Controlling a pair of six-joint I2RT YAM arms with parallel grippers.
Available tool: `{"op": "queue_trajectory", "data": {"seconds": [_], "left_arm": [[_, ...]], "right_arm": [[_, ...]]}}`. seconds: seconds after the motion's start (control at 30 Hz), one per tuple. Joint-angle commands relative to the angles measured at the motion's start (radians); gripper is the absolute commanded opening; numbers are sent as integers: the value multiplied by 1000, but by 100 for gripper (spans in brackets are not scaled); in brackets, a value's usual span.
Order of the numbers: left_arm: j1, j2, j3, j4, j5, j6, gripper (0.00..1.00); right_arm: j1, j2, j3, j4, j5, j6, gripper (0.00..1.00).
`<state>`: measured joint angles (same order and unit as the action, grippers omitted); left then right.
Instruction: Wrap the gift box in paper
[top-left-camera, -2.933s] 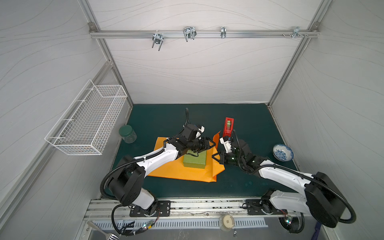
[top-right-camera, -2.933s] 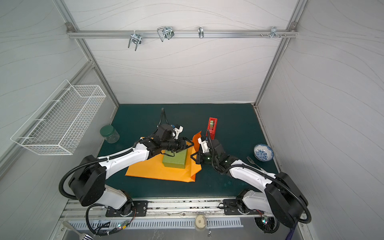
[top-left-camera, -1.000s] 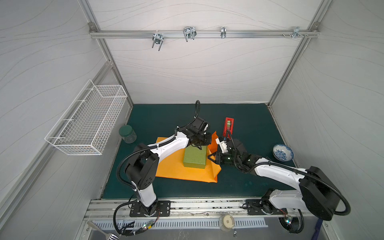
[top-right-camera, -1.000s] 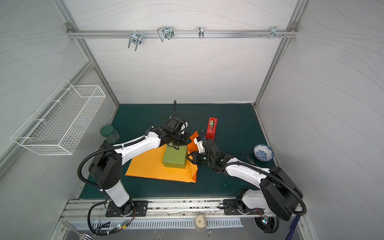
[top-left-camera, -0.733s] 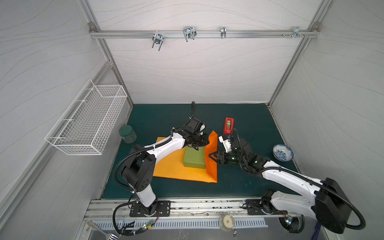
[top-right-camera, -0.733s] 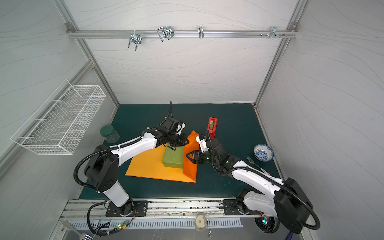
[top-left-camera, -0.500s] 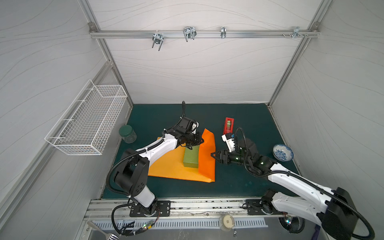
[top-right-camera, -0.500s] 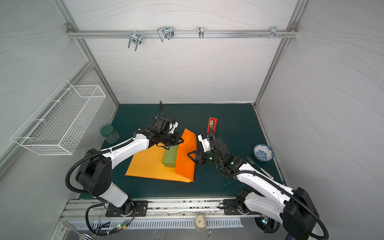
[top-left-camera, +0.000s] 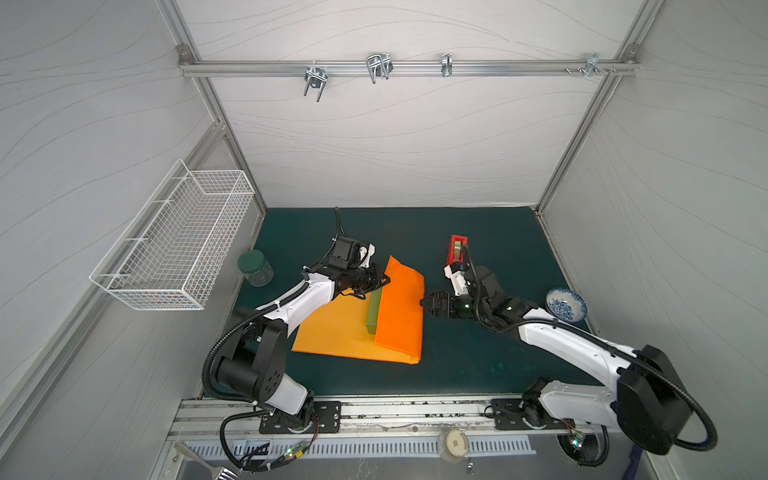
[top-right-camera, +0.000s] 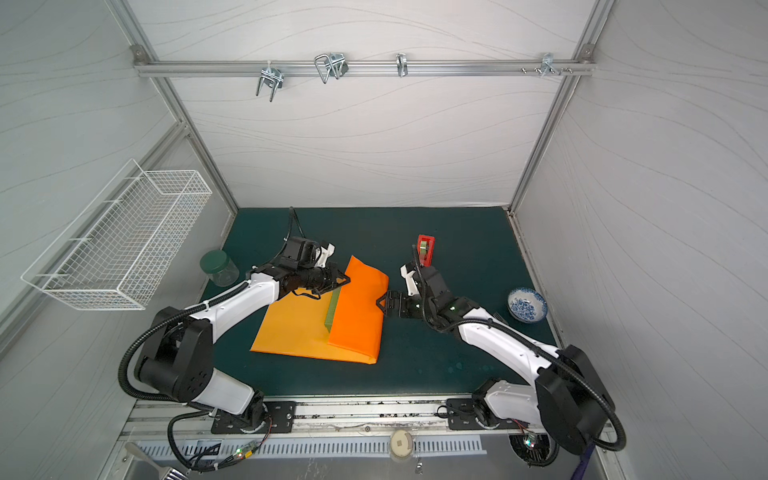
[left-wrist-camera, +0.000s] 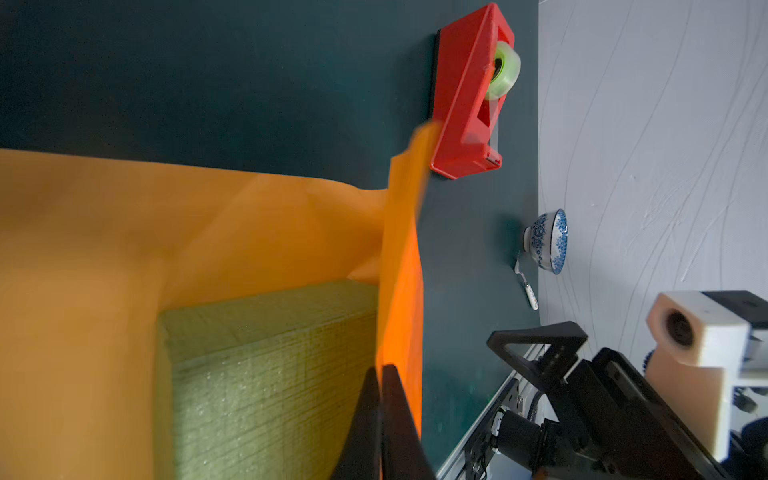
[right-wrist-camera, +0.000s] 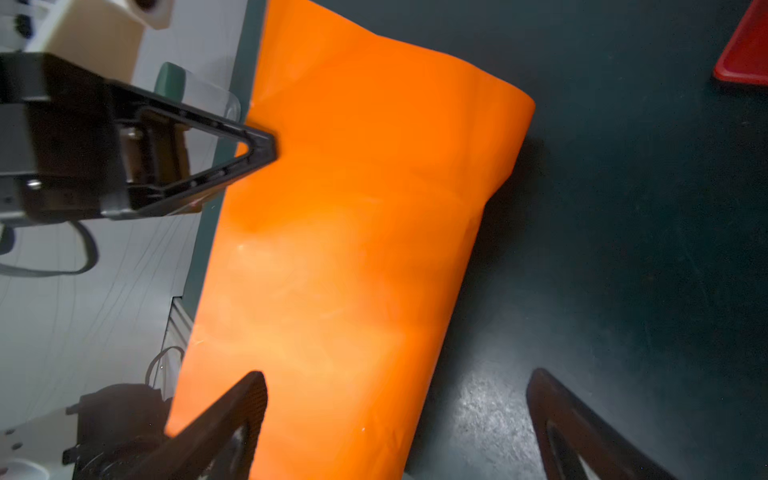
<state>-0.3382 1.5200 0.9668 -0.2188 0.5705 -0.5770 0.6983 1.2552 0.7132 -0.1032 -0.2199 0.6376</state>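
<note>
Dark green mat (top-left-camera: 478, 232) inside white panel walls (top-left-camera: 395, 145), wire basket (top-left-camera: 174, 249) on the left one. Box (top-left-camera: 374, 311) sits mid-mat on the paper (top-left-camera: 332, 332), with one flap raised over it. Left gripper (top-left-camera: 386, 281) is pinched tight on the flap's edge. Right gripper (top-left-camera: 424, 302) is spread wide, just beside the flap.

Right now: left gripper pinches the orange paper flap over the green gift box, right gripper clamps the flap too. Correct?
No. The right gripper is open: the right wrist view shows its jaws spread wide, holding nothing. The left gripper does pinch the orange paper flap over the green gift box.
</note>
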Motion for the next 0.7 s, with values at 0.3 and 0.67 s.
{"op": "queue_trajectory", "data": {"seconds": [0.3, 0.67], "left_arm": [[51, -34, -41, 62, 49, 28, 0], [89, -27, -74, 87, 57, 30, 0]], "right_arm": [[39, 207, 109, 31, -2, 69, 99], [54, 279, 142, 68, -32, 91, 99]]}}
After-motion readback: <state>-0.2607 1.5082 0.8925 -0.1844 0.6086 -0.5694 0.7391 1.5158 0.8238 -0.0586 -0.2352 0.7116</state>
